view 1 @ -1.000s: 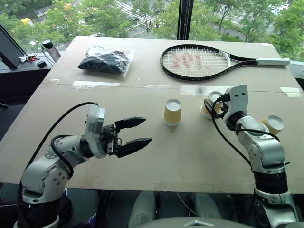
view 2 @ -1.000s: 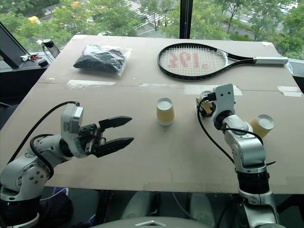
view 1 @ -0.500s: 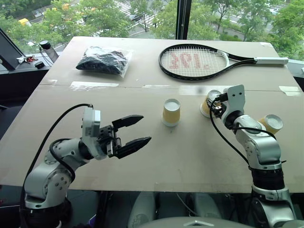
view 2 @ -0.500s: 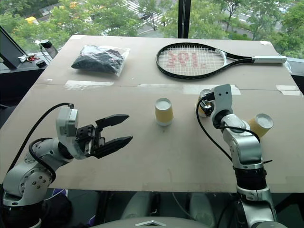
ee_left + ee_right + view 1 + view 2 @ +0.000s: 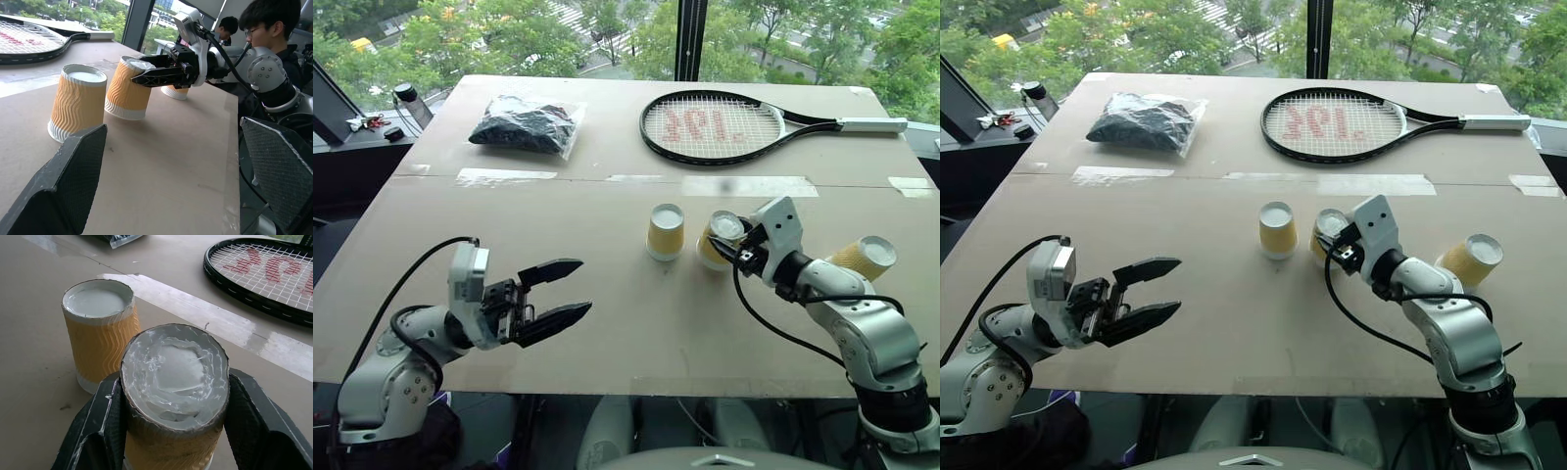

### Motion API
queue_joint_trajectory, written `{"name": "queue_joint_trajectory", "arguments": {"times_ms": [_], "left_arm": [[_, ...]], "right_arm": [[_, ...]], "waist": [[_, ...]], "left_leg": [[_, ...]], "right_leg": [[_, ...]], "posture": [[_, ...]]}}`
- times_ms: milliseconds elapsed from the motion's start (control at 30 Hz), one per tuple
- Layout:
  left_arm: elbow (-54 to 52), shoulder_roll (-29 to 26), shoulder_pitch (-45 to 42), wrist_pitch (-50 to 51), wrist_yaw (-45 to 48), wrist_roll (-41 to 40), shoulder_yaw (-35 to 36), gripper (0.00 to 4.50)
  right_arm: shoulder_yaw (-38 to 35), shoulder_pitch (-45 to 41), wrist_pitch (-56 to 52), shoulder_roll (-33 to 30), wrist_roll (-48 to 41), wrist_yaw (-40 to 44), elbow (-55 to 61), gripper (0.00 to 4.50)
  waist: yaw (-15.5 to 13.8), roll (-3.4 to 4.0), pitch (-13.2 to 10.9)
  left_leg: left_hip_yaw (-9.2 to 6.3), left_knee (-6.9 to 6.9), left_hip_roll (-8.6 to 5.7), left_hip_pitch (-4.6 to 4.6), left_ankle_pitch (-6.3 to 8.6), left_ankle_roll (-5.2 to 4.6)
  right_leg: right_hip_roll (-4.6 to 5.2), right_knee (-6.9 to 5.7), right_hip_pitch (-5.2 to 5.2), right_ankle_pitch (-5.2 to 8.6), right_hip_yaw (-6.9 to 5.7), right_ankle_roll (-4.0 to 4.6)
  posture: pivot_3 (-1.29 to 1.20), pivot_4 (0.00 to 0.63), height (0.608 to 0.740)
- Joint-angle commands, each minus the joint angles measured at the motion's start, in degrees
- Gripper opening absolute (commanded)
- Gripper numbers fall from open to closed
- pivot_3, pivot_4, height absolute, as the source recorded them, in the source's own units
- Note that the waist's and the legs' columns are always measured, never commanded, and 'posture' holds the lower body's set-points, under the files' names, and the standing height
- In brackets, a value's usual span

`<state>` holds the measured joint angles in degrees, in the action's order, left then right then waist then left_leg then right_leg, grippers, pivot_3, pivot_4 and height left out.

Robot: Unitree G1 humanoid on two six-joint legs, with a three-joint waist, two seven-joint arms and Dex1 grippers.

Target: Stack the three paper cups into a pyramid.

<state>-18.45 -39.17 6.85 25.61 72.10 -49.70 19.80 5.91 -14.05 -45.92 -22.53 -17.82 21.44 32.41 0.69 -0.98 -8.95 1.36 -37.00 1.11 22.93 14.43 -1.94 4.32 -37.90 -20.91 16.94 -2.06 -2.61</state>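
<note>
1. Yellow-orange ribbed paper forms all three cups on the bare board table (image 5: 607, 323).
2. One upside-down cup (image 5: 666, 232) stands on its own near the middle of the table, white base up.
3. Just beside it, the held cup (image 5: 717, 240) is also base up and tilted; in the left wrist view its wide rim tips, and whether it touches the table I cannot tell.
4. The right gripper (image 5: 736, 247) has its two black fingers clamped on either side of that tilted cup, near its upper end.
5. A third cup (image 5: 864, 258) stands upside down beyond the right arm, well apart from the other two.
6. The left gripper (image 5: 566, 291) hovers over the near left part of the table, fingers spread wide with nothing between them.
7. At the far edge lie a tennis racket (image 5: 724, 127) and a clear bag of dark stuff (image 5: 529, 125).
</note>
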Motion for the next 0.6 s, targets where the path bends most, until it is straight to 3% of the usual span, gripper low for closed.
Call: {"name": "queue_joint_trajectory", "arguments": {"times_ms": [33, 600], "left_arm": [[0.20, -1.23, 0.63, -1.78, 2.43, -0.64, 2.34, 4.50], [2.86, -1.04, 3.28, -5.16, 6.44, -0.35, 5.92, 4.50]], "right_arm": [[0.63, -0.41, 1.15, 0.75, 0.48, -0.65, 1.92, 1.96], [3.51, -1.75, 1.25, 3.83, 4.86, -3.91, -0.41, 1.96]], "waist": [[0.01, 0.00, 0.00], [0.04, 0.00, 0.00]], "left_leg": [[0.00, 0.00, 0.00, 0.00, 0.00, 0.00], [0.00, 0.01, -0.01, 0.00, 0.00, 0.00]], "right_leg": [[0.00, 0.00, 0.00, 0.00, 0.00, 0.00], [0.24, 0.01, -0.02, 0.00, -0.02, 0.00]], "posture": [[0.00, 0.150, 0.740], [0.00, 0.150, 0.740]]}}
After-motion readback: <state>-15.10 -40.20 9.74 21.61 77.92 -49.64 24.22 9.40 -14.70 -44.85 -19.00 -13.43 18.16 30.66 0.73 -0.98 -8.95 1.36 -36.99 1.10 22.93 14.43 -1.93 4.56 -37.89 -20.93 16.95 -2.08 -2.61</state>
